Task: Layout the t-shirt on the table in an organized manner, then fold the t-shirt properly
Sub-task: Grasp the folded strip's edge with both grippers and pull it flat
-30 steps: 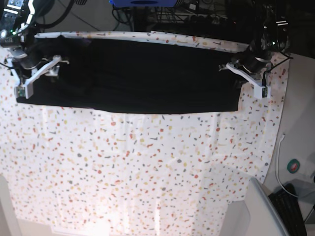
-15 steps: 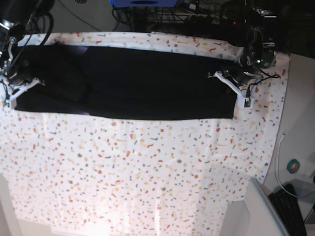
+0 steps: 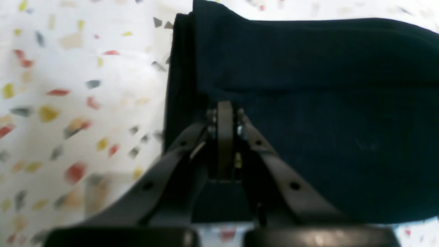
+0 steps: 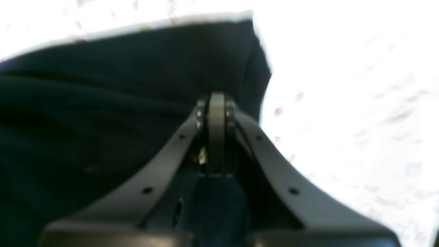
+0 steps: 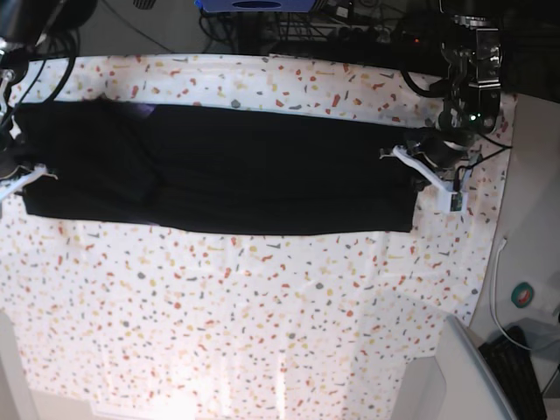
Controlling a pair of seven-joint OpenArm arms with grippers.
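T-shirt [image 5: 219,171] band dragged lower across tabletop [image 5: 262,315] since earlier. Both pincers, left [image 5: 433,179] and right [image 5: 19,179], clamp its ends. I judge one fold done; more remain.

You have the table [image 5: 262,324] spread with its white cloth, flecked in red, orange, yellow and grey, wrinkled faintly through the middle. Lying directly on it, across the far part, is the t-shirt [image 5: 245,171], a long black band stretched side to side, its near edge fairly straight. A small purple patch [image 5: 145,109] peeks out at its far edge.
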